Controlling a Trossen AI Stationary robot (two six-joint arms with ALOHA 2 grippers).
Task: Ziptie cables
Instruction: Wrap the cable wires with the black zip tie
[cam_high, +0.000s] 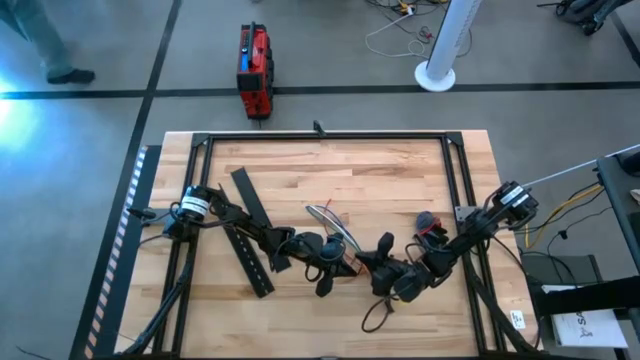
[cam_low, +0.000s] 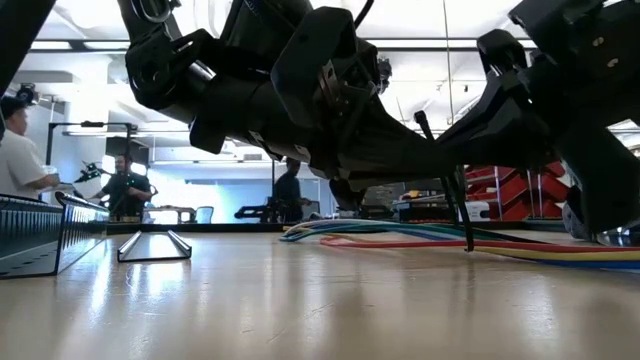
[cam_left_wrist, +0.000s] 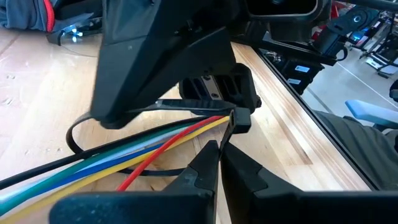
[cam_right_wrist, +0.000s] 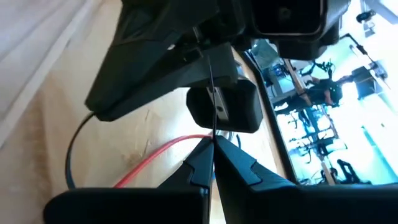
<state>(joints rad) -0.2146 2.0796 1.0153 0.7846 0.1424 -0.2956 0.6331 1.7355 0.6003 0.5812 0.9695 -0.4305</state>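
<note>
The cables (cam_left_wrist: 118, 158) (cam_high: 335, 225) are a bundle of blue, green, yellow, white and red wires. They lie on the table (cam_high: 400, 170) between my two grippers and show flat on the wood in the low view (cam_low: 450, 236). A thin black ziptie (cam_left_wrist: 232, 118) sits around the bundle partway along it. My left gripper (cam_left_wrist: 219, 154) comes from the table's left and is shut on the tie close to the bundle. My right gripper (cam_right_wrist: 212, 149) comes from the right, faces the left one and is shut on the tie's strap. Both meet near the table's middle (cam_high: 355, 265). My left gripper pinches a thin black strap of the ziptie (cam_left_wrist: 225, 134) between its two fingers, above the bundle, near the tie's head. The cables run past the fingers and lie on the table. My right gripper pinches the ziptie's thin strap (cam_right_wrist: 213, 134) between its fingers. The strap runs straight on from the fingers toward the left gripper (cam_right_wrist: 211, 62) and looks taut.
Two long flat black slotted bars (cam_high: 250, 240) lie left of the grippers, under the left arm. A loop of dark wire (cam_high: 375, 315) lies near the near edge, and a red-black clip (cam_high: 430, 225) sits by the right arm. A black frame rail (cam_high: 320, 135) borders the table. People stand in the room beyond.
</note>
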